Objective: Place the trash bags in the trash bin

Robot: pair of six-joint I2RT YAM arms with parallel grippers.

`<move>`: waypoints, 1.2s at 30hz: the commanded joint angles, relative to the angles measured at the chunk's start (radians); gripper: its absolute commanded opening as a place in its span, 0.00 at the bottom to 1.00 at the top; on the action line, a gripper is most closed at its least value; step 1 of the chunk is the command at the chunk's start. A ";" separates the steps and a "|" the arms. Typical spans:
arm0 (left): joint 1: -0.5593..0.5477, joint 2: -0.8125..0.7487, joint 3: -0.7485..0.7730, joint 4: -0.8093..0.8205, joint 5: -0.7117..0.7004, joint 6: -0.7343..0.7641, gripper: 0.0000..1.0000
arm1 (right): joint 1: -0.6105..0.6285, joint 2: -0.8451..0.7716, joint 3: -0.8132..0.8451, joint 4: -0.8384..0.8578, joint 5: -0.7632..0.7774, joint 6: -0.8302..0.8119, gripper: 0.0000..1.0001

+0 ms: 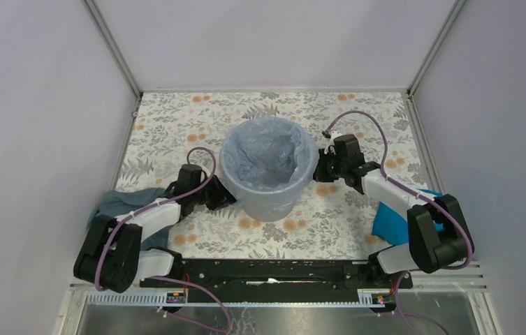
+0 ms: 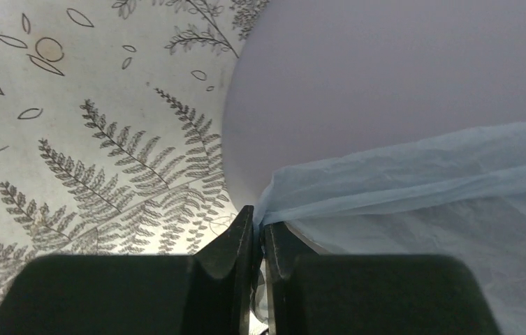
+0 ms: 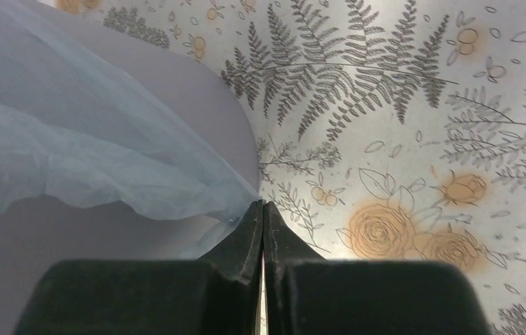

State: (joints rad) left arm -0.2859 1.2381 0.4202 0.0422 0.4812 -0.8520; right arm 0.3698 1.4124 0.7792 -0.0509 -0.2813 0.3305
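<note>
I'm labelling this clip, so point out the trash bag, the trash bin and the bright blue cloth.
trash bag (image 1: 268, 157), top view, film lining inside
trash bin (image 1: 270, 205), top view, grey outer wall
bright blue cloth (image 1: 390, 223), top view, exposed fold

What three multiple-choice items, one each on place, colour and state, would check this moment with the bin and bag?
1. The trash bag is: A) flat on the table B) lining the trash bin C) on the floor.
2. The cloth under the right arm is: A) bright blue B) red C) yellow.
3. The left claw is: A) wide open B) shut on the bag's edge C) holding a cloth.
B, its film drapes over the rim; A, plain in the top view; B, the left wrist view shows film pinched between its fingers.
</note>
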 commanded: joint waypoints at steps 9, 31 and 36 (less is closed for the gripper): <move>-0.056 0.127 -0.040 0.193 -0.113 -0.017 0.10 | -0.005 0.121 -0.088 0.196 -0.043 0.078 0.00; -0.056 0.087 -0.035 0.130 -0.161 0.033 0.12 | -0.004 -0.168 0.394 -0.551 0.727 -0.062 0.78; -0.058 0.093 -0.054 0.169 -0.132 0.013 0.12 | 0.243 -0.090 0.801 -0.686 0.727 -0.189 0.88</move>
State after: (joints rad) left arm -0.3397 1.3479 0.3824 0.1619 0.3328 -0.8375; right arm 0.4072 1.2858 1.3476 -0.5762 0.3595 0.2653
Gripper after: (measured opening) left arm 0.114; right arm 0.824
